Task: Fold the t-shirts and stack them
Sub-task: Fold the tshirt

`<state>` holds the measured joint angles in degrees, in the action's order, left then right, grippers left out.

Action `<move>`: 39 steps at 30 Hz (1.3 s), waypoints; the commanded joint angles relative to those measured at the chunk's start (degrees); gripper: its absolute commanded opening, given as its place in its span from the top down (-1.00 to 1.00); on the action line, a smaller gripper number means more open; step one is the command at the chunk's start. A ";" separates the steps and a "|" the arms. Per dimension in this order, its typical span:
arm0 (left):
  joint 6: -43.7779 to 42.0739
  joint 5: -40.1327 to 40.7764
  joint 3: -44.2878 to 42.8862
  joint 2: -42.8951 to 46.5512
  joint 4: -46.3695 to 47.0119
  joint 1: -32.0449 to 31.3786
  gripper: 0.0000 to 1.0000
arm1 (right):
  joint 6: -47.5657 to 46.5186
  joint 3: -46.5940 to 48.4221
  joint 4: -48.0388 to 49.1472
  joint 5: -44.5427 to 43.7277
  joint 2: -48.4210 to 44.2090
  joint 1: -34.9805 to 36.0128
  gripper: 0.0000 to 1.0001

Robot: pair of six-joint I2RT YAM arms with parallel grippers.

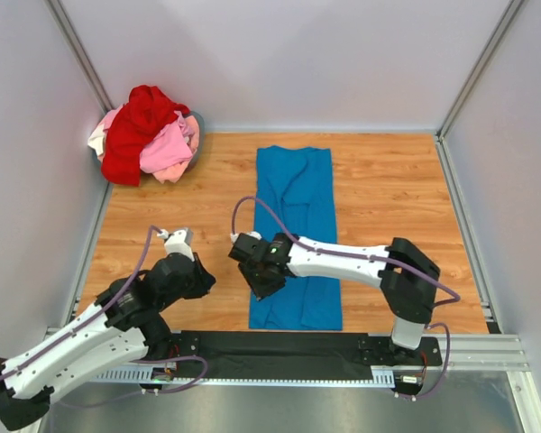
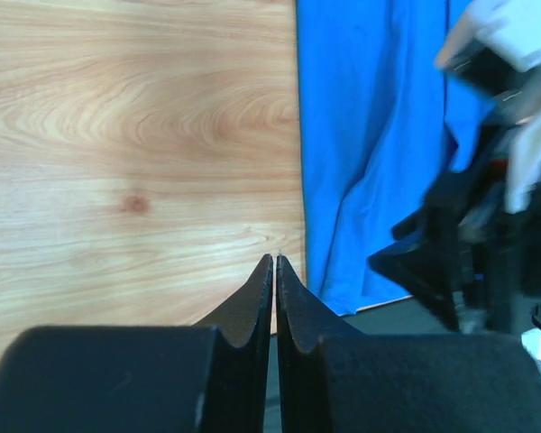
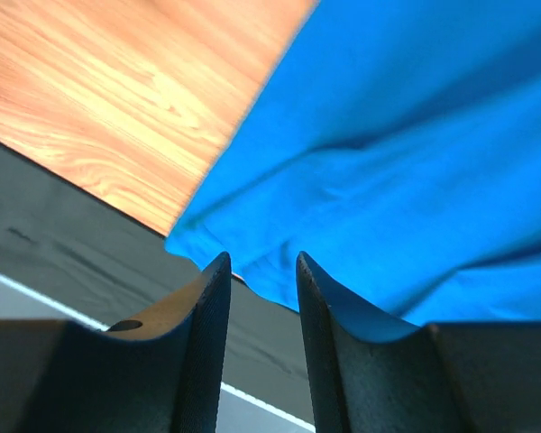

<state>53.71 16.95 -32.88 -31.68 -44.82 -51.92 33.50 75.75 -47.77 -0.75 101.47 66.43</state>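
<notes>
Red-pink shirt pile (image 1: 147,135), far left

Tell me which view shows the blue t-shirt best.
Top external: the blue t-shirt lies as a whole strip, the right arm crossing it. Left wrist shows its left edge; right wrist, a near corner.

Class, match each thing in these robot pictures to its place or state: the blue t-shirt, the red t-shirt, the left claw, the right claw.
Things:
1 blue t-shirt
2 red t-shirt
3 left claw
4 right claw

Places or states:
A shut, over bare wood of the table
B spread flat, mid-table
C open, at a near corner of blue cloth
D piled in the far left corner

Pairs: 1-B; 2-D; 3-A; 4-C
</notes>
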 commanded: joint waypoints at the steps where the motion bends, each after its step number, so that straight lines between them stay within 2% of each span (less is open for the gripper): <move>1: 2.01 2.39 -0.43 3.28 -7.66 0.07 0.83 | 1.48 7.20 -5.31 -6.97 4.78 3.96 0.26; 11: 2.27 0.72 -3.49 3.20 -10.46 0.07 0.93 | 4.12 17.06 -12.35 -11.72 14.72 9.68 0.17; 17: 1.39 2.99 -10.17 6.37 -16.96 0.07 0.88 | 5.61 17.51 -12.79 -12.34 17.53 10.91 0.15; 22: 0.95 1.77 -9.48 7.86 -16.18 0.07 0.86 | 6.49 18.82 -14.63 -13.83 19.46 11.52 0.18; 25: 0.69 1.77 -9.57 7.51 -16.26 0.07 0.86 | 7.37 19.00 -15.51 -15.06 19.29 11.87 0.28; 28: 0.43 1.86 -9.39 7.69 -15.83 0.07 0.86 | 8.07 18.74 -16.48 -16.82 18.33 11.96 0.52; 29: 0.34 1.77 -9.22 7.60 -15.74 0.07 0.86 | 8.34 18.56 -16.74 -17.61 17.89 11.96 0.66; 32: 0.34 1.68 -9.30 7.42 -15.65 0.07 0.86 | 9.21 17.77 -17.71 -19.01 16.05 11.96 0.83; 39: -0.01 1.24 -9.04 6.81 -15.21 0.07 0.86 | 12.20 12.51 -18.06 -20.43 11.21 11.96 0.84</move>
<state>54.89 18.55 -41.95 -24.05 -60.64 -51.92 42.37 90.54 -64.90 -18.26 117.43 78.00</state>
